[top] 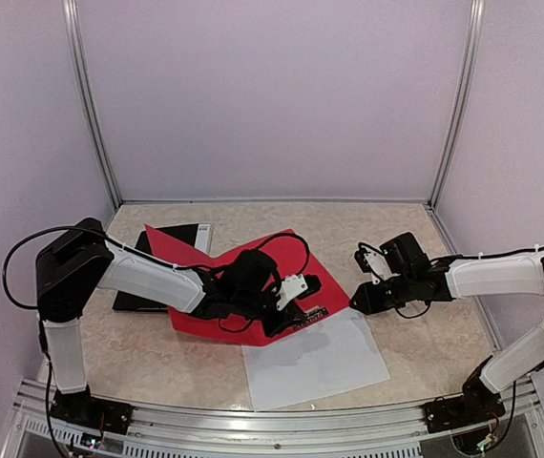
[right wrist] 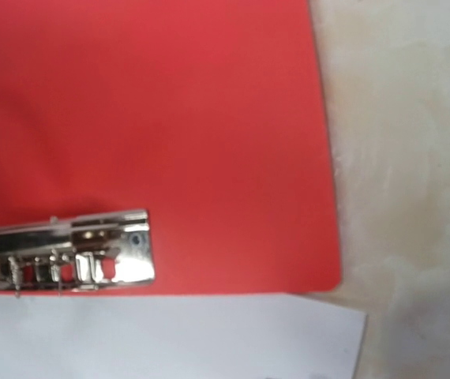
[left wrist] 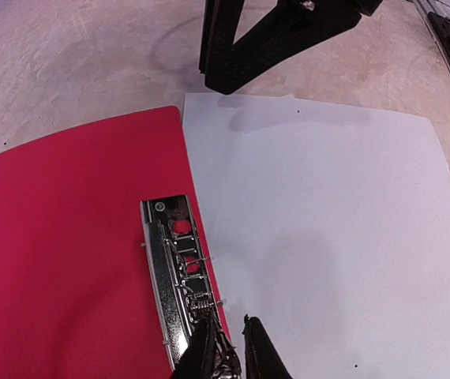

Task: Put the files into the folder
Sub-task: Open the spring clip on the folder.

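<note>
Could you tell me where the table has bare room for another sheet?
Bare table runs along the back wall behind the folder, and at the near left between the left arm and the sheet. The middle is crowded: folder, sheet, left end effector at the clip, and right end effector meet there.

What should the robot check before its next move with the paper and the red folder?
1. Is the red folder lying open? ok.
2. Is the left end effector pinching the end of the metal clip? ok.
3. Is the clip open enough for paper? cannot tell.
4. Is the white sheet inside the folder? not ok, it lies beside it on the table.
5. Is the right end effector gripping the sheet? not ok, it is near the sheet's far edge and holds nothing.
</note>
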Available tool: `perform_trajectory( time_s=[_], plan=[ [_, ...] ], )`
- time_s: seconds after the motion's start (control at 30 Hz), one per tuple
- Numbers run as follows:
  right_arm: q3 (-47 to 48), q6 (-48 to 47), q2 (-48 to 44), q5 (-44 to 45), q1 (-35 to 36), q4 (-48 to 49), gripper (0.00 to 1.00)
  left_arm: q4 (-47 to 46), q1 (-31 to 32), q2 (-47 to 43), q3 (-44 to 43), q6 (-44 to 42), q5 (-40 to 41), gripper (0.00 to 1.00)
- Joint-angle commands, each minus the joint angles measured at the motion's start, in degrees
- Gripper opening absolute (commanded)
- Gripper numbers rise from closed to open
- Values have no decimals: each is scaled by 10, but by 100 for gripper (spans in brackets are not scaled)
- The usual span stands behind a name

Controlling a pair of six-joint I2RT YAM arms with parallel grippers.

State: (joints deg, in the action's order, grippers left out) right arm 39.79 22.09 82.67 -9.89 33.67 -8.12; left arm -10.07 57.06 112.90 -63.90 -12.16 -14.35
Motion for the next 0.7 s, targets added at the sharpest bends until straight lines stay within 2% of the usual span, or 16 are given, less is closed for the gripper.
perform_trajectory(
  time_s=[0.0, 0.67],
  plan=[
    [9, -3, 10, -5, 1, 4, 21, -13, 5, -28, 20, 9, 17, 13],
    [37, -4, 35, 0, 20, -10, 20, -18, 5, -49, 90, 26, 47, 14]
  ],
)
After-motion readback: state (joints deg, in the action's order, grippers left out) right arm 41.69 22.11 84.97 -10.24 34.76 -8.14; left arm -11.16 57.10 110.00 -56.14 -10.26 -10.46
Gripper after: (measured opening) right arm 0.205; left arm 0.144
